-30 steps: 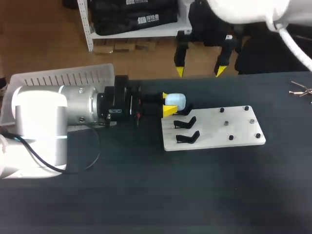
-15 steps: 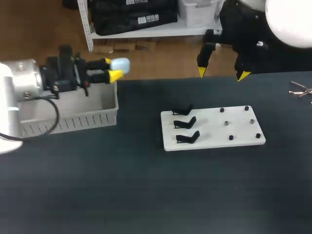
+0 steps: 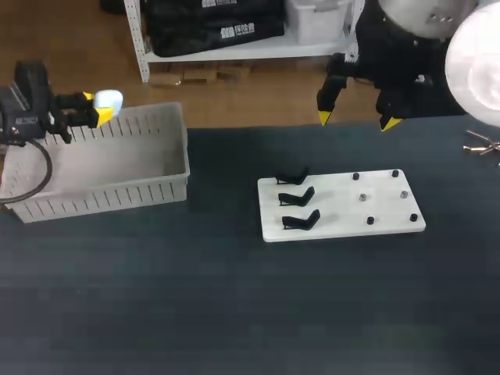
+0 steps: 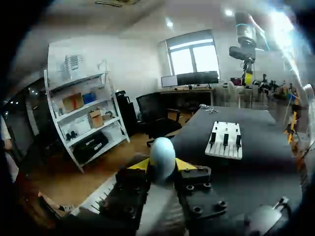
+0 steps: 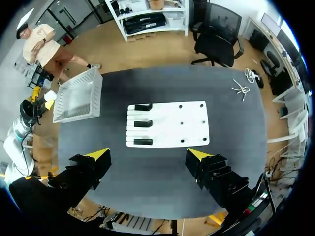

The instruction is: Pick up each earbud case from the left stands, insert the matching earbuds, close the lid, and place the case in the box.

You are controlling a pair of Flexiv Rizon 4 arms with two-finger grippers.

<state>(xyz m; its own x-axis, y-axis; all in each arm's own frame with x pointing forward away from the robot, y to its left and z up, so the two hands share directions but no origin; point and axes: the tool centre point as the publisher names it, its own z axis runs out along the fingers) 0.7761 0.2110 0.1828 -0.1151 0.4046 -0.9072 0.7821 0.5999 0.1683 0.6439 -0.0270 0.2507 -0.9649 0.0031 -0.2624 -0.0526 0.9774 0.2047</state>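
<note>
From the head view, my left gripper (image 3: 95, 110) is clamped on the pale blue earbud case (image 3: 108, 99), holding it about over the far rim of the box (image 3: 117, 199). My right gripper (image 3: 355, 119) hangs beyond the board (image 3: 344, 207), fingers apart and empty. The three stands (image 3: 294, 199) are bare.

From the left wrist view, the case (image 4: 162, 153) sits pinched between my yellow tips, rounded end outward. It looks light, hard and glossy, so I judge it slippery. The broad flanks seem the best hold, with a gentle squeeze to spare the hinge.

From the right wrist view, my fingers stand wide with nothing between them.
</note>
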